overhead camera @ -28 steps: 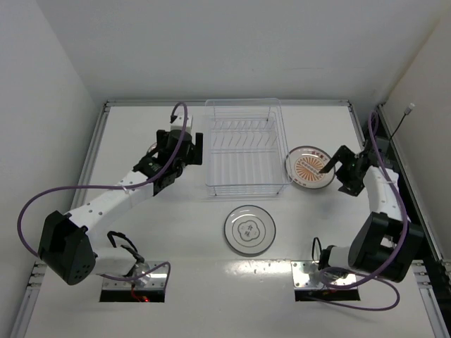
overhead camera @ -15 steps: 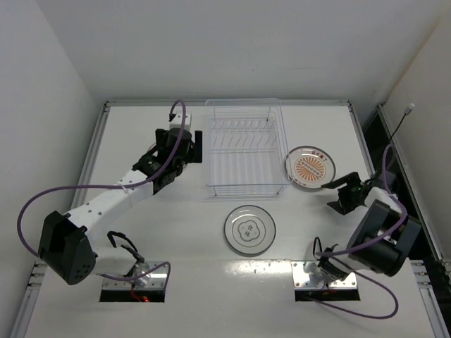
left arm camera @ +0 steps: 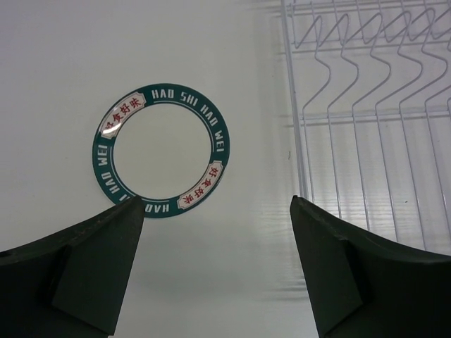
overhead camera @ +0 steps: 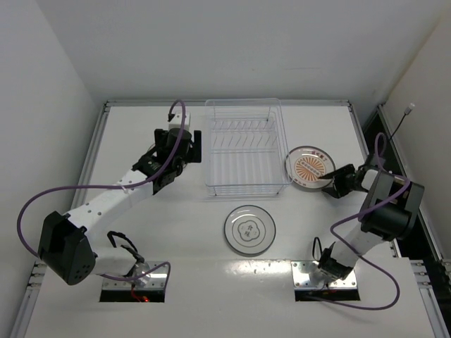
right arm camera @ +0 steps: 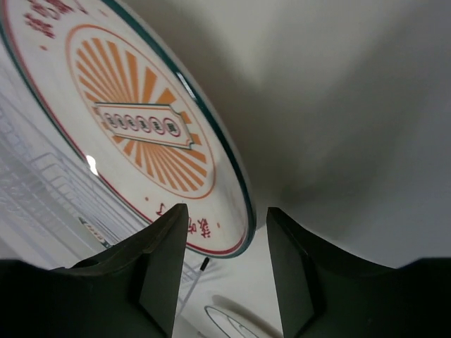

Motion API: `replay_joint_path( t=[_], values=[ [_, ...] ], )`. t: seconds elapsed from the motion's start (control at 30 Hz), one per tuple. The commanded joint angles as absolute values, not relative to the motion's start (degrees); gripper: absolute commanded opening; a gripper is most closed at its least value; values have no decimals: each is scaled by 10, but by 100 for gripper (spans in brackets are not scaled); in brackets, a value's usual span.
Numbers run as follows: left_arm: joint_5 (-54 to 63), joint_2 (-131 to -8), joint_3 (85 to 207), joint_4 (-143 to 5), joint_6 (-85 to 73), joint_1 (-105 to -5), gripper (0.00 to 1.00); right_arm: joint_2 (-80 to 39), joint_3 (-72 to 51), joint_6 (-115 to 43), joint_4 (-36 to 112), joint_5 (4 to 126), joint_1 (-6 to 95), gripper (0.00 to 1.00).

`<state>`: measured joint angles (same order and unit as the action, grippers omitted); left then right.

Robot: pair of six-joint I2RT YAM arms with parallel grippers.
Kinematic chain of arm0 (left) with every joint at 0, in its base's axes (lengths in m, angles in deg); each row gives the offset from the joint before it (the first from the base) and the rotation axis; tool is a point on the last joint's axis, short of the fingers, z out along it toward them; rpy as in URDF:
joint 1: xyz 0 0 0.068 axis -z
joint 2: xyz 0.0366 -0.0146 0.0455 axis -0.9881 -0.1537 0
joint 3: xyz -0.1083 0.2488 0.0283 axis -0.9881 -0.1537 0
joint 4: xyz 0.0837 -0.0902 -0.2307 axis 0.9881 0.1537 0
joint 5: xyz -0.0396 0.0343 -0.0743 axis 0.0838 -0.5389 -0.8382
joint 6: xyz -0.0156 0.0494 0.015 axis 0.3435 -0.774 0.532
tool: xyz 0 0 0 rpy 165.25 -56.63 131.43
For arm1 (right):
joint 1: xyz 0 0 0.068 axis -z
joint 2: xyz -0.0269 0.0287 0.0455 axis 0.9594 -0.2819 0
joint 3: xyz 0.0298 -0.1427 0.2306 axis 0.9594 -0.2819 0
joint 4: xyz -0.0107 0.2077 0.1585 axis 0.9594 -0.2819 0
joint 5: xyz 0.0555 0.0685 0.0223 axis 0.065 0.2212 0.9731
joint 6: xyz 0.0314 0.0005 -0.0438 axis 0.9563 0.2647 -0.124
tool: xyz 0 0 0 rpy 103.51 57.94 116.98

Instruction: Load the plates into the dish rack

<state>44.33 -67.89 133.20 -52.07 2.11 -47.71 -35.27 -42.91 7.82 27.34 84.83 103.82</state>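
Observation:
The orange sunburst plate (overhead camera: 310, 167) (right arm camera: 134, 120) lies right of the dish rack (overhead camera: 243, 148). My right gripper (overhead camera: 330, 185) (right arm camera: 227, 209) is low at its near right edge. Its jaws are partly apart and straddle the rim, one finger over the plate's face, the other clear of the edge. The flower plate (overhead camera: 249, 229) lies in front of the rack. My left gripper (overhead camera: 195, 148) (left arm camera: 215, 204) hangs open over bare table left of the rack (left arm camera: 366, 120). The dark-rimmed plate (left arm camera: 161, 150) lies just ahead of its left finger and is mostly hidden under the arm in the top view.
White walls close the table at the back and both sides. The rack's upright wire dividers (left arm camera: 352, 63) are at the left gripper's right. Purple cables loop off both arms near the table's near edge.
My right gripper has dropped from above the orange plate to its near right edge, and its jaws have narrowed around the rim. The left arm has not moved.

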Motion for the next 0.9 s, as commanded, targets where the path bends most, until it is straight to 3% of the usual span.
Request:
replay_joint_path(
  t=[0.0,0.2,0.27,0.3,0.4,0.63,0.87],
  values=[
    [462,-657,1358,-525,24,-474,82,-379,-410,92,288,829,1023,45],
    [462,-657,1358,-525,24,-474,82,-408,-368,97,282,821,994,45],
    [462,-657,1358,-525,24,-474,82,-424,-361,97,282,821,988,34],
    [462,-657,1358,-525,24,-474,82,-424,-356,92,282,828,988,17],
    [467,-657,1353,-525,24,-474,82,-430,-356,87,282,828,988,0],
    [473,-662,1353,-531,24,-474,82,-255,-336,61,225,731,968,0],
    [484,-667,1353,-525,29,-474,82,-153,-173,2,127,476,816,0]
  ],
)
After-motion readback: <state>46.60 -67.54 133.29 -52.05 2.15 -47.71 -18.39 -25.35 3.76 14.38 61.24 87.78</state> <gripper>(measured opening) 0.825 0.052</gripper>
